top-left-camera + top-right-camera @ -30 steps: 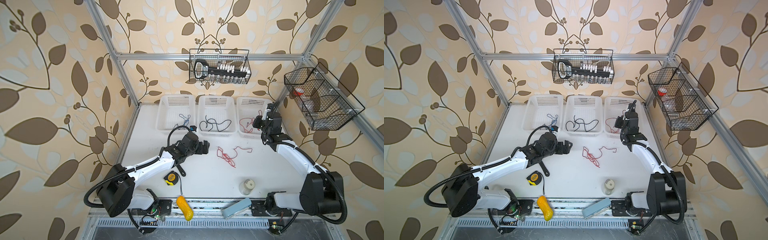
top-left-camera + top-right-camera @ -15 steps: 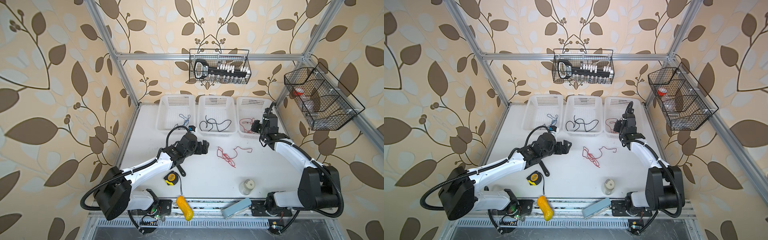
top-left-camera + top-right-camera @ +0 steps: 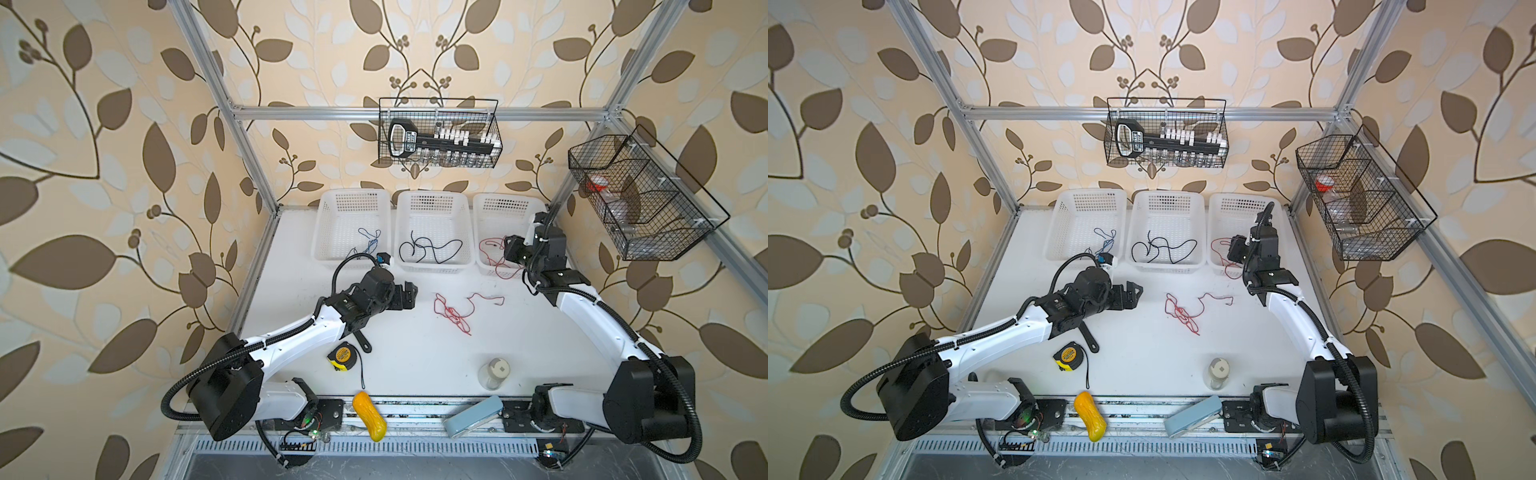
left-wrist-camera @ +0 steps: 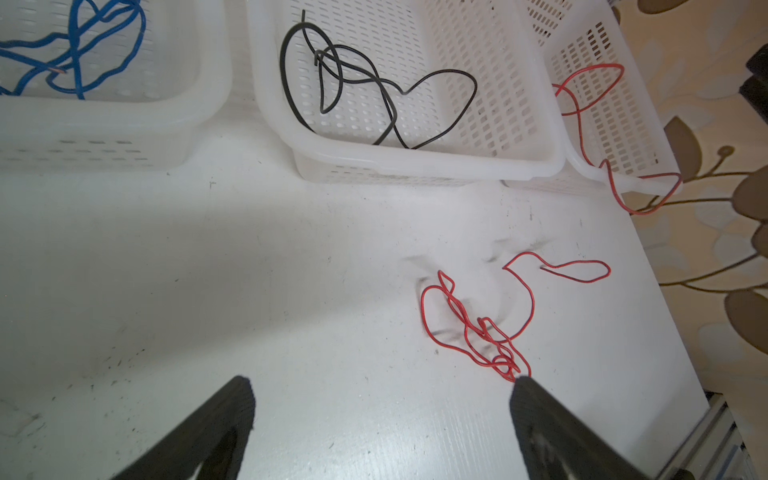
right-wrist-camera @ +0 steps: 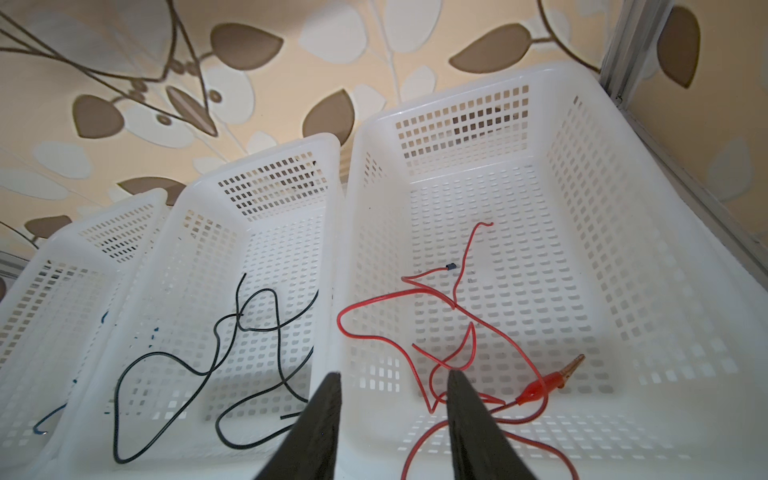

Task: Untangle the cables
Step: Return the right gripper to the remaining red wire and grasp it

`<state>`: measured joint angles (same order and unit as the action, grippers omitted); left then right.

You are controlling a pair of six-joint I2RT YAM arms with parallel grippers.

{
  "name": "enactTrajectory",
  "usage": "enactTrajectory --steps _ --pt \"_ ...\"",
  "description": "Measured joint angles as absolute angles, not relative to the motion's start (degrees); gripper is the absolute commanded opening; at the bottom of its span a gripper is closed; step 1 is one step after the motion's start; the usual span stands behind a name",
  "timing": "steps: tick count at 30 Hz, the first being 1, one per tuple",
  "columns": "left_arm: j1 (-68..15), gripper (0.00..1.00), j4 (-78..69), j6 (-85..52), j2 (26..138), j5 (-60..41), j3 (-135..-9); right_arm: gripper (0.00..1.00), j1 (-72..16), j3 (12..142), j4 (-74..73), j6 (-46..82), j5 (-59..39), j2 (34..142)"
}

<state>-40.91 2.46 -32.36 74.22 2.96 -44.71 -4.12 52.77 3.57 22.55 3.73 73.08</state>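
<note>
Since prev frame: R gripper (image 3: 508, 249) jaws parted; L arm posn unchanged.
L→R, both top views:
- Blue cable (image 3: 371, 241) in left basket (image 3: 353, 203), upper centre.
- L gripper (image 3: 410, 294) wide apart, empty, above table (image 3: 415, 365), centre-left.
- Black cable (image 3: 432, 248) in mid basket (image 3: 432, 203).
- Loose red cable (image 3: 453, 313), knotted, on table at frame centre.
- 2nd red cable (image 5: 415, 293) w/ clip end in right basket (image 3: 509, 205); one loop hangs over front rim.
- R gripper fingers apart, clamping nothing, over that basket's front edge.
</note>
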Motion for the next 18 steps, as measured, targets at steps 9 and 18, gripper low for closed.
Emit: enactTrajectory --steps 9,18 --pt "-40.91 0.97 0.75 -33.19 76.31 1.87 -44.71 0.44 -19.22 49.39 4.6 23.35 1.91 69.49" --pt "-40.91 0.99 0.6 -33.19 76.88 2.02 -44.71 0.45 -31.42 43.81 8.73 23.09 2.72 70.11"
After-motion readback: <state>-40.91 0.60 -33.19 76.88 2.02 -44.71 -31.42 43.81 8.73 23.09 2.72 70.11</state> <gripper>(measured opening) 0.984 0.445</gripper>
